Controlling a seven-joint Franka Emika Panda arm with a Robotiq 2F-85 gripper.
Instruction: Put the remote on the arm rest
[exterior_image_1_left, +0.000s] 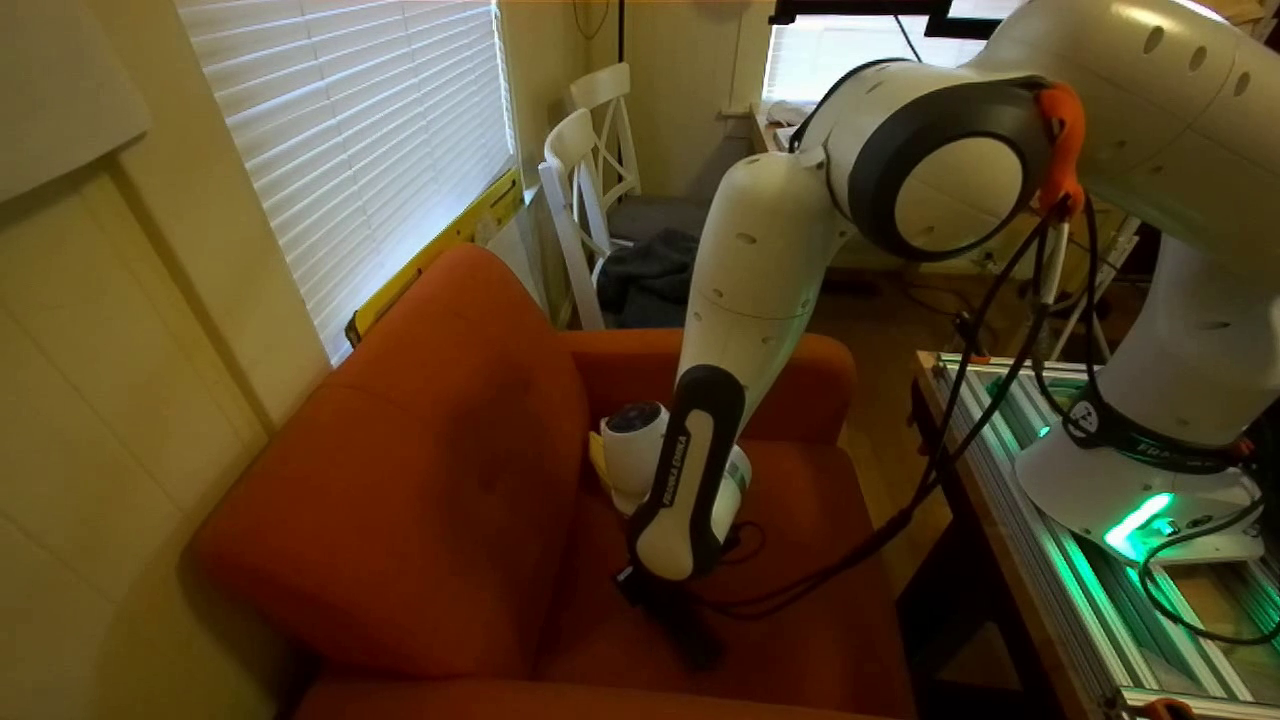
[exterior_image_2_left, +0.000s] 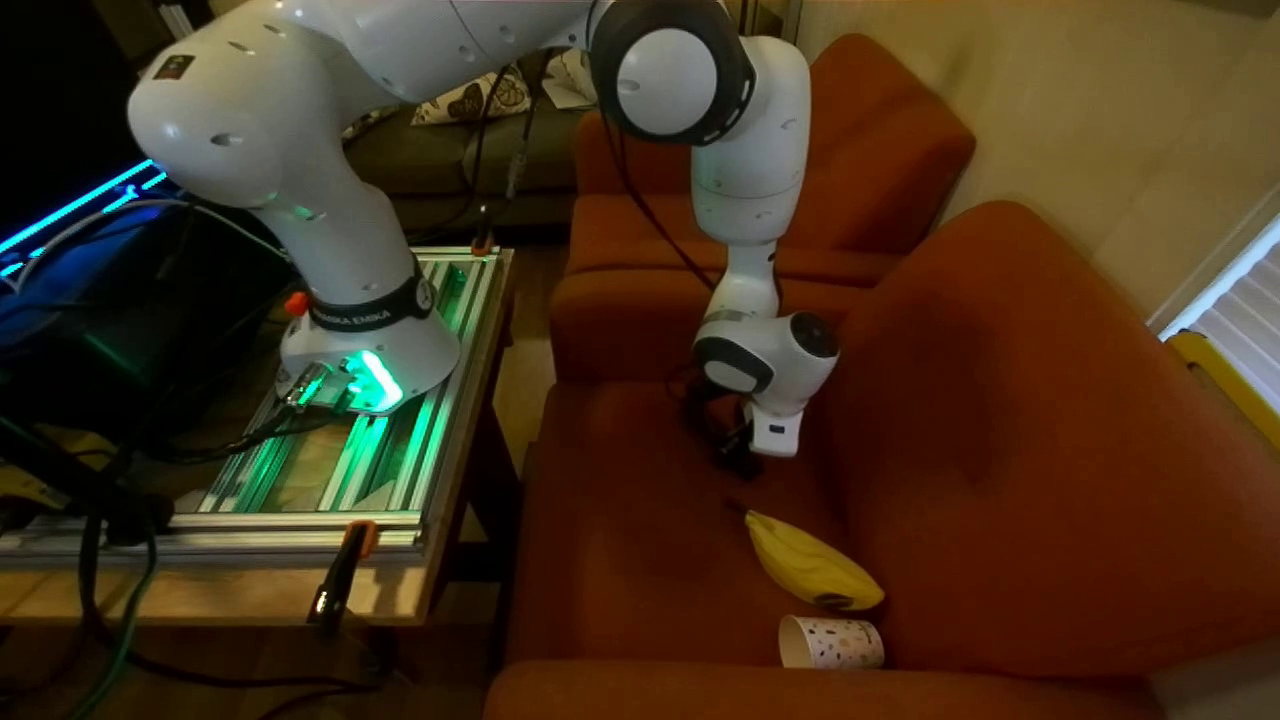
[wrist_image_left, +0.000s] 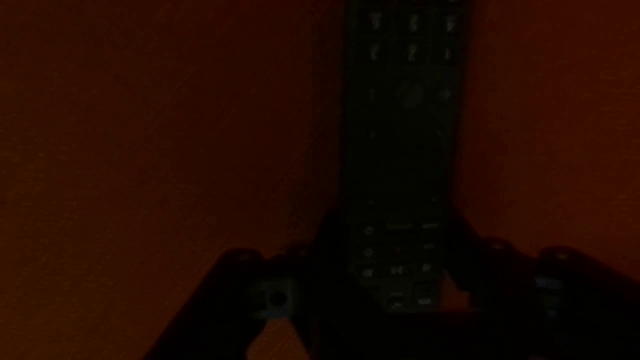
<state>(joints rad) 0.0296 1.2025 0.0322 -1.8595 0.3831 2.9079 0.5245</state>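
On the seat (exterior_image_2_left: 640, 560) of the rust-orange fabric armchair (exterior_image_1_left: 430, 480): one slim, black, rectangular remote (wrist_image_left: 402, 150), its rows of pale-marked buttons facing up, one end running out of your wrist view. About it: your black two-fingered gripper (wrist_image_left: 396, 240), a finger along each long edge near the remote's other end; they pinch it. To either side, same upholstery: one broad, rounded, padded arm rest (exterior_image_1_left: 815, 385) by the white wooden chairs (exterior_image_1_left: 572, 140), and one matching arm rest (exterior_image_2_left: 620, 330) toward a second rust-orange armchair (exterior_image_2_left: 890, 150); your remote lies between the two. Further along the seat, in an exterior view: one yellow banana (exterior_image_2_left: 805, 565); just beside it, one white paper cup with coloured specks (exterior_image_2_left: 835, 643), lying on its side. Above the seat, in both exterior views: your white jointed robot arm (exterior_image_2_left: 755, 180), reaching down, its base on a silver metal frame (exterior_image_2_left: 240, 545) washed in green light. Beneath: one wooden table (exterior_image_2_left: 220, 597), a black clamp with orange tips (exterior_image_2_left: 340, 575) at its edge. Outlying: one dark grey cloth (exterior_image_1_left: 650, 275); one white slatted blind (exterior_image_1_left: 360, 120).
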